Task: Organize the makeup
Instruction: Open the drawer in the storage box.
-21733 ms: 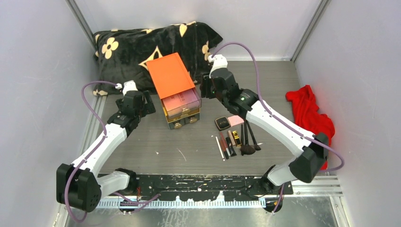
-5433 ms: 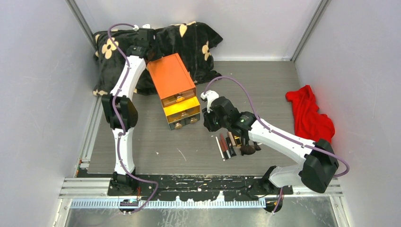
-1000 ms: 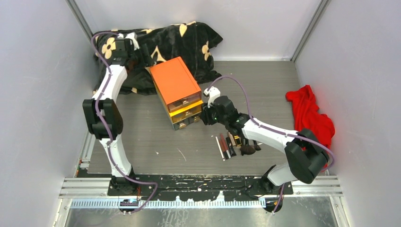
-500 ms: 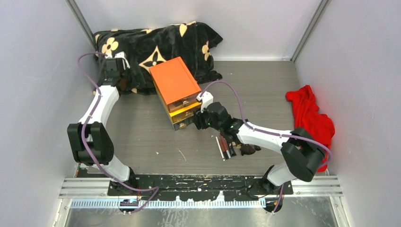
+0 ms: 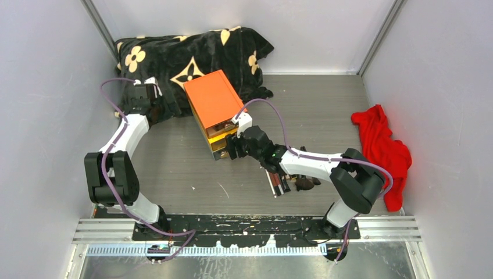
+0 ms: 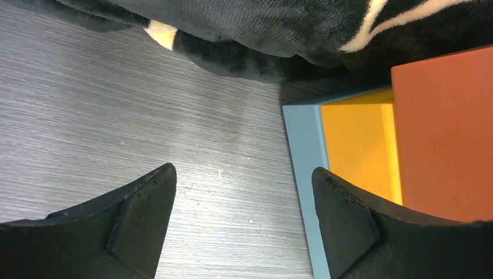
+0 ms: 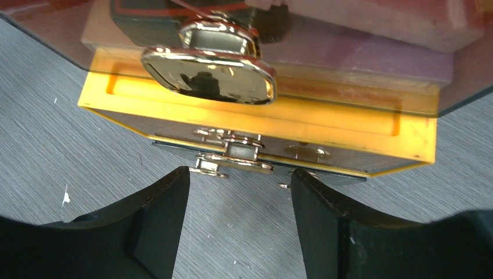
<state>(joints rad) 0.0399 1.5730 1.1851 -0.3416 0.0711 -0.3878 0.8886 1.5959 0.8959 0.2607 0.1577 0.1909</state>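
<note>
I'm seeing only part of the makeup (image 5: 285, 183): thin tubes and a fluffy brush head on the grey table (image 5: 174, 174), just beyond the box front, the rest hiding under my right forearm (image 5: 308, 161). Contents behind the orange-topped clear-drawer box (image 5: 214, 102) fronts are blurring out. Right gripper (image 7: 238, 221) is hovering spread wide, empty, at the lower gold drawer handle (image 7: 232, 161). Left gripper (image 6: 241, 226) is hanging spread and empty beside the box's rear corner, near the black flower-print blanket (image 5: 174, 52).

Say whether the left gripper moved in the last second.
Yes. The left gripper pulled back from over the black cushion to its near edge.
</note>
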